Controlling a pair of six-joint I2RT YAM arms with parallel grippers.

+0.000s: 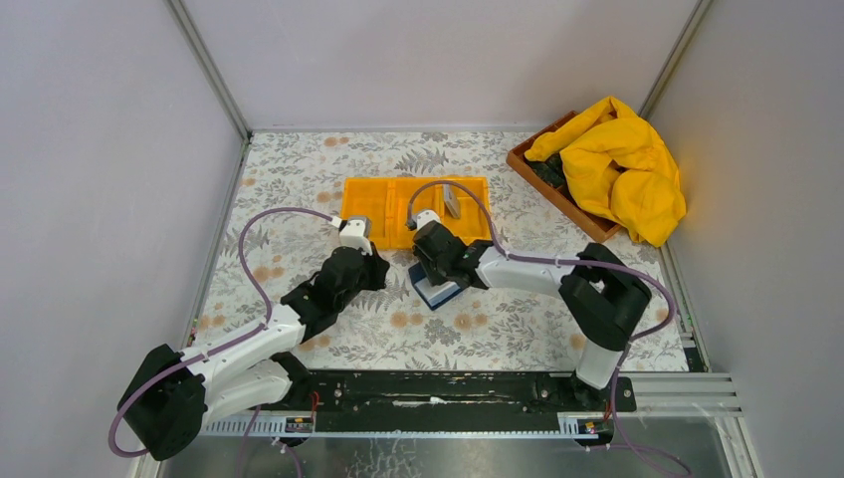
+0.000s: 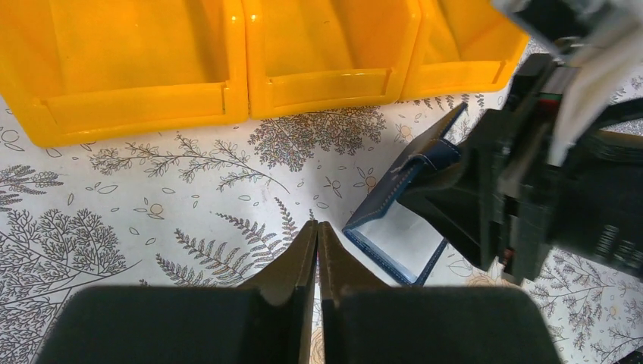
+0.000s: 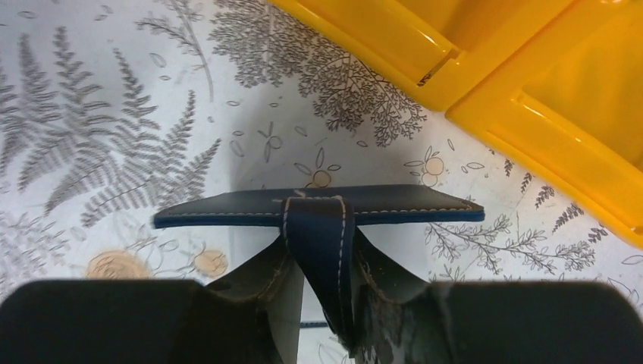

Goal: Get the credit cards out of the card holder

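Holder [image 3: 318, 203] stands on the table [image 1: 518, 324] just before the tray [image 1: 370, 191], its flap up. The right gripper [image 3: 322, 277] pinches its strap, likely to steady it. The left gripper [image 2: 317, 231] hovers beside it, fingers pressed together, empty. I think a grey card [image 1: 451, 202] lies in the tray's right bin.

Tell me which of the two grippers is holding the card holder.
The right gripper: its jaws pinch the strap of the dark blue card holder. The left gripper sits beside it with its jaws shut on nothing.
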